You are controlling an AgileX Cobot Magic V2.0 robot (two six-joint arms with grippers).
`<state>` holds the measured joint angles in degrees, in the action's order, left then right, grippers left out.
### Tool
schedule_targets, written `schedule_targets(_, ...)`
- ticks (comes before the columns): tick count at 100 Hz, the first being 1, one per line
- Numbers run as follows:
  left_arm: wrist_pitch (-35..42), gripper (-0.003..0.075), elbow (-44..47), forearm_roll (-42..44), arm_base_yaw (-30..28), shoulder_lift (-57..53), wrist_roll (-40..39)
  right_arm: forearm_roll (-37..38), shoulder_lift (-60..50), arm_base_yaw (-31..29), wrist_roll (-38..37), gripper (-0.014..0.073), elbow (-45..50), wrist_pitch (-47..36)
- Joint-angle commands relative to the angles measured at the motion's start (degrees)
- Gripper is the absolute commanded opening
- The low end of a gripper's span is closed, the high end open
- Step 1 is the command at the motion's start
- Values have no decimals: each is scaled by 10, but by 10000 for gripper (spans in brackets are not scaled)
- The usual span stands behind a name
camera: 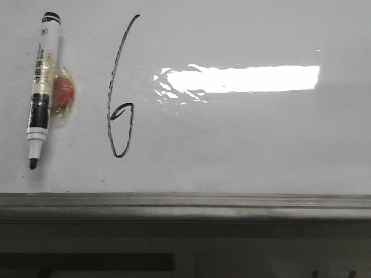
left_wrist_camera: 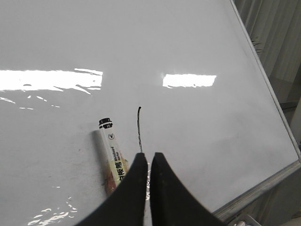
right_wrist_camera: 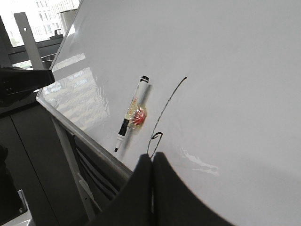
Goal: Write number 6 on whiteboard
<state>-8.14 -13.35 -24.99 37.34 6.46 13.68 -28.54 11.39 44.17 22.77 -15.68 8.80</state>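
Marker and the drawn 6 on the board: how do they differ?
The marker is a solid white-and-black pen with an uncapped tip pointing down; the 6 is only a thin black line. The marker is straight; the 6 curves into a narrow closed loop. Both stand about equally tall, side by side on the whiteboard.

Glossy smooth whiteboard (camera: pixel 243 145) with a dull grey metal ledge (camera: pixel 185 204)

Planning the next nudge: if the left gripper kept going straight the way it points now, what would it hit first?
Probably the whiteboard itself, on the number 6 stem right ahead of the left gripper; depth is unclear.
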Motion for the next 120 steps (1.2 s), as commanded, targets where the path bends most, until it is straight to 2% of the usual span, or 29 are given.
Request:
schedule_targets(1,36,-19,-16,-4,-2,5,1,-1,5,1,5,-64,-16,-35)
schedule_targets(28,36,-19,-15,-2,-2,5,1,-1,5,1,5,-64,-16,-35)
schedule_targets(41,34,-19,-15,22,-26,5,1,-1,5,1,5,-64,-16,-35)
schedule_targets(58,23,-19,-14,22,-108,5,1,-1,5,1,5,-64,-16,-35)
schedule_targets(88,-1,-19,37,35,-313,5,1,-1,5,1,5,-64,-16,-35)
schedule_targets(101,-1,-19,67,102,-374,-5,1,-1,5,1,5,-64,-16,-35)
schedule_targets(106,-1,-19,79,128,-387,-16,-17,-1,5,1,5,-64,-16,-35)
schedule_targets(120,7,-19,111,218,-395,-39,-132,-1,5,1,5,-64,-16,-35)
